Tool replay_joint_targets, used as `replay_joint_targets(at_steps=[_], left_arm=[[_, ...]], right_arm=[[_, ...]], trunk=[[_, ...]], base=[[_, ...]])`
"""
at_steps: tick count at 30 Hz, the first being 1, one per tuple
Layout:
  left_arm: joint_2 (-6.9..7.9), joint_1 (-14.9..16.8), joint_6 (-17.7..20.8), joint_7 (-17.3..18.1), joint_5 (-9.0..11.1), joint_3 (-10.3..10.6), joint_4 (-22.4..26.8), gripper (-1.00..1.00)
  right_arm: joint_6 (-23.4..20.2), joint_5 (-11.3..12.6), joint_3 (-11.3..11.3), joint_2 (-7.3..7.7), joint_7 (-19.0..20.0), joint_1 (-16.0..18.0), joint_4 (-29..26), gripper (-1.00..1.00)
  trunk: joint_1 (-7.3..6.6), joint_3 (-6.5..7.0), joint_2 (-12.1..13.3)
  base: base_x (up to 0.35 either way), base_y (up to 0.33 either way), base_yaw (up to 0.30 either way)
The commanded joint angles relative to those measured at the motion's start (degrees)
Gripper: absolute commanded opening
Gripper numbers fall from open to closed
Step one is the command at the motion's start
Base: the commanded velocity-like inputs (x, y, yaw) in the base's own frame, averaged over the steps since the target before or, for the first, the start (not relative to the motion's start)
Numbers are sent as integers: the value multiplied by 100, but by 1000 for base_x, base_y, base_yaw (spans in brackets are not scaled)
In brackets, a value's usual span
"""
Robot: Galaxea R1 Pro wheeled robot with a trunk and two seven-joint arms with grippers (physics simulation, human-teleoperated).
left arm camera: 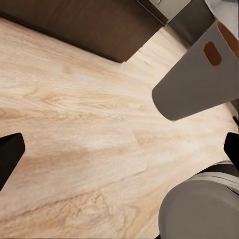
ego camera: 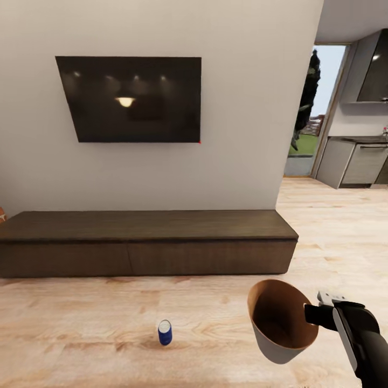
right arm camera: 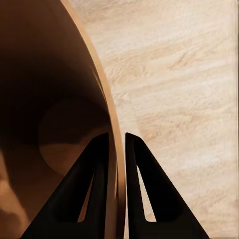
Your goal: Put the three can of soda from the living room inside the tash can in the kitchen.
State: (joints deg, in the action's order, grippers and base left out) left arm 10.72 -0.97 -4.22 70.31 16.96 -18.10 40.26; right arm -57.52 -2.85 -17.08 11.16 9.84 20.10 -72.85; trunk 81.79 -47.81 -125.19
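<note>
No brand or writing can be read on the blue soda can, which stands upright on the wood floor at about 7 o'clock in the head view. The trash can is held off the floor at 5 o'clock, tilted, its rim clamped between the fingers of the right gripper. The left gripper is spread wide over bare boards. Open floor is seen between can and dark cabinet; the kitchen lies at 2 o'clock.
</note>
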Motion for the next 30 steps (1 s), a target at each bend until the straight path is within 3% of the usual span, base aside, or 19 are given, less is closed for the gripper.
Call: replay_joint_targets(at_steps=[1, 10, 30], left_arm=[[0, 0, 0, 0, 0, 0, 0, 100], [0, 0, 3, 0, 0, 0, 0, 100], [0, 0, 7, -9, 0, -9, 0, 100]], right_arm=[[-5, 83, 1, 0, 36, 2, -1, -100], [-5, 83, 3, -2, 36, 2, -1, -100], [-5, 83, 3, -9, 33, 2, -1, -100]], trunk=[[0, 1, 0], [0, 1, 0], [0, 1, 0]], base=[[5, 3, -139], [33, 1, -44], [184, 0, -1]])
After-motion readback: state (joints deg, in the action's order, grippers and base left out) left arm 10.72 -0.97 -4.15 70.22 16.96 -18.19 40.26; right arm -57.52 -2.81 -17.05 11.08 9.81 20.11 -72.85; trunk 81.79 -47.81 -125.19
